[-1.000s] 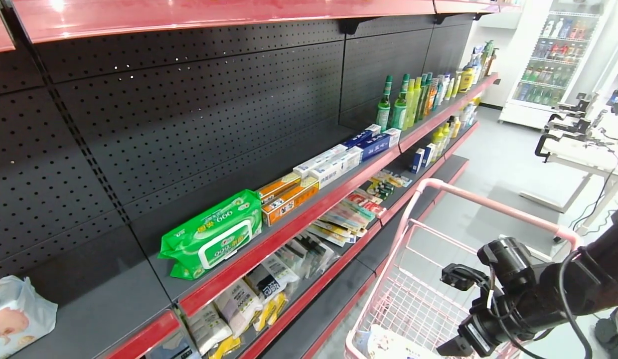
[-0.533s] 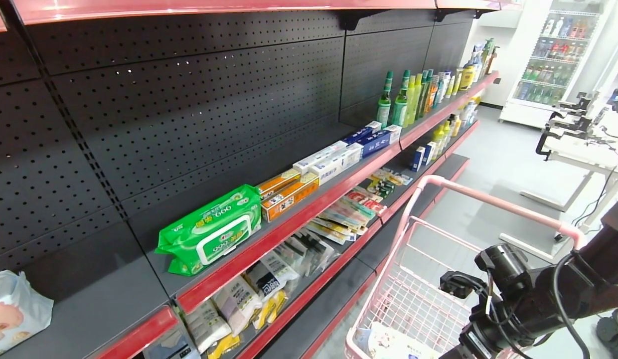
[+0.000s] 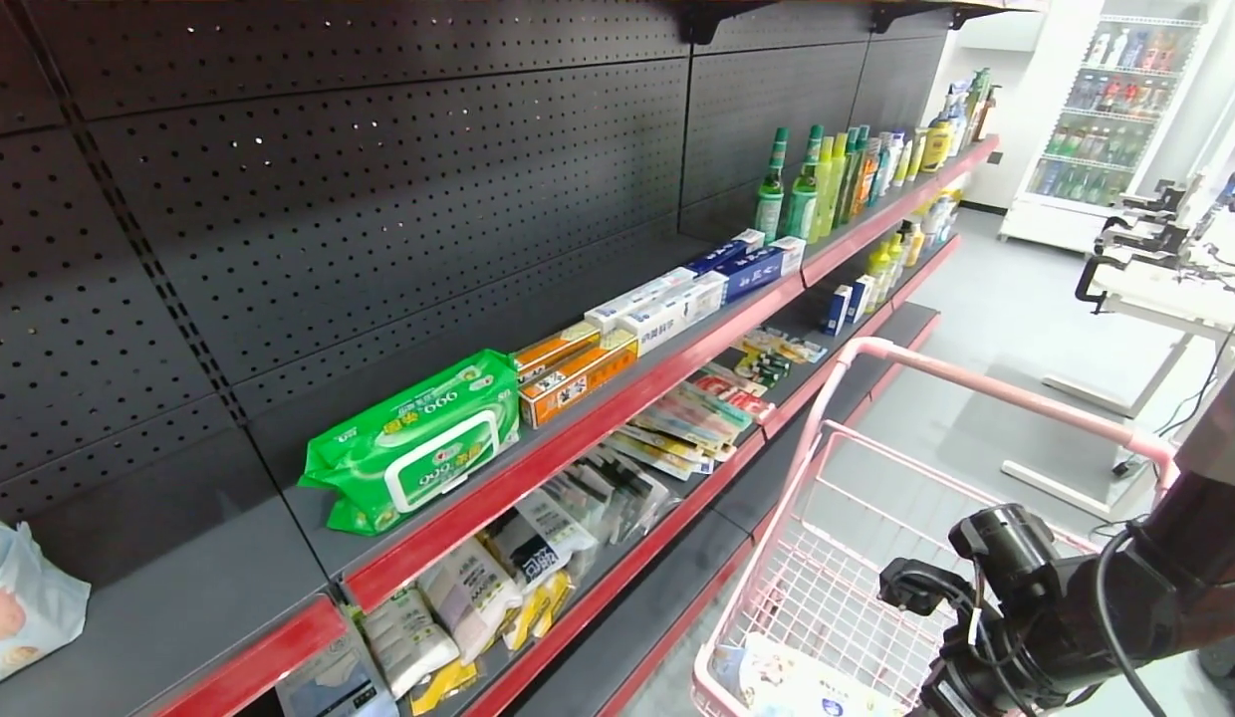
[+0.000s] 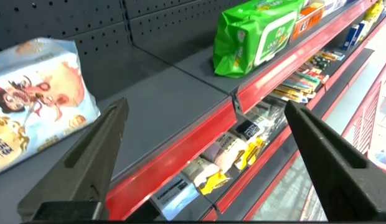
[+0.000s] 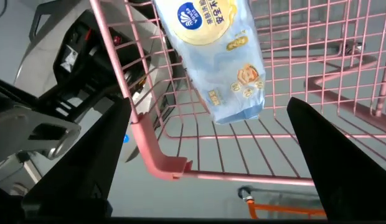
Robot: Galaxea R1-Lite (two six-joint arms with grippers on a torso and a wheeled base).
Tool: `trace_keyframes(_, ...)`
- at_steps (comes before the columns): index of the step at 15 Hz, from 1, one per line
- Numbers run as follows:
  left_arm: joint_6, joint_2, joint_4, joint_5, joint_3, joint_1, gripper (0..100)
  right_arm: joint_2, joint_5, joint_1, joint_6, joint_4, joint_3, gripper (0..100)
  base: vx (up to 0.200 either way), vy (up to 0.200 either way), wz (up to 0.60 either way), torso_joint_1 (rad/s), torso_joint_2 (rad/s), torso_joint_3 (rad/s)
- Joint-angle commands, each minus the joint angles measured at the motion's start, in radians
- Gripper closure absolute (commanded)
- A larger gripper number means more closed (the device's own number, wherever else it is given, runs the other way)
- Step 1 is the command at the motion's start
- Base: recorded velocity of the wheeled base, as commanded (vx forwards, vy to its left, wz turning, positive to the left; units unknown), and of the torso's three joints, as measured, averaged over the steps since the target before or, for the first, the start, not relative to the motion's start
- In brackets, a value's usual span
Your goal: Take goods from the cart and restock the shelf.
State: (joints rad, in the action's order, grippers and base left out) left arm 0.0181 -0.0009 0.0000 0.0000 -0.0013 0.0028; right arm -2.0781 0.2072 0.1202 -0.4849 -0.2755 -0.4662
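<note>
The pale blue pack [image 5: 211,56] lies inside the pink cart [image 3: 976,388], at the bottom of the head view, right of centre. My right arm [image 3: 1076,607] comes in from the lower right corner of that view, its wrist turned down over the cart's near end. My right gripper [image 5: 207,109] hangs above the basket near the pack, fingers spread wide, gripping nothing and touching nothing. My left gripper [image 4: 205,106] is also spread wide and empty, held in front of the grey shelf board [image 4: 162,106], between the white tissue pack [image 4: 31,99] with its cartoon print and the green wipes pack [image 4: 258,31]. In the head view the wipes sit left of centre, with orange boxes [image 3: 578,378] just beside them. Beyond those come white boxes [image 3: 667,314], blue boxes [image 3: 752,267] and green bottles [image 3: 802,189] toward the upper right.
</note>
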Motion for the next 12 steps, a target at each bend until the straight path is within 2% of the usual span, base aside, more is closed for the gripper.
trace_keyframes(1, 0.0, 0.001, 0.0, 0.0, 0.0, 0.0, 0, -0.01, 0.0, -0.005, -0.004, -0.001, 0.006, 0, 0.0, 0.0, 0.0, -0.159, 0.34, 0.193)
trace_keyframes(12, 0.003, 0.001, -0.002, 0.0, 0.0, 0.0, 0, 0.006, 0.006, -0.004, -0.075, -0.001, 0.029, 0, 0.0, 0.0, 0.0, -0.147, 0.34, 0.192)
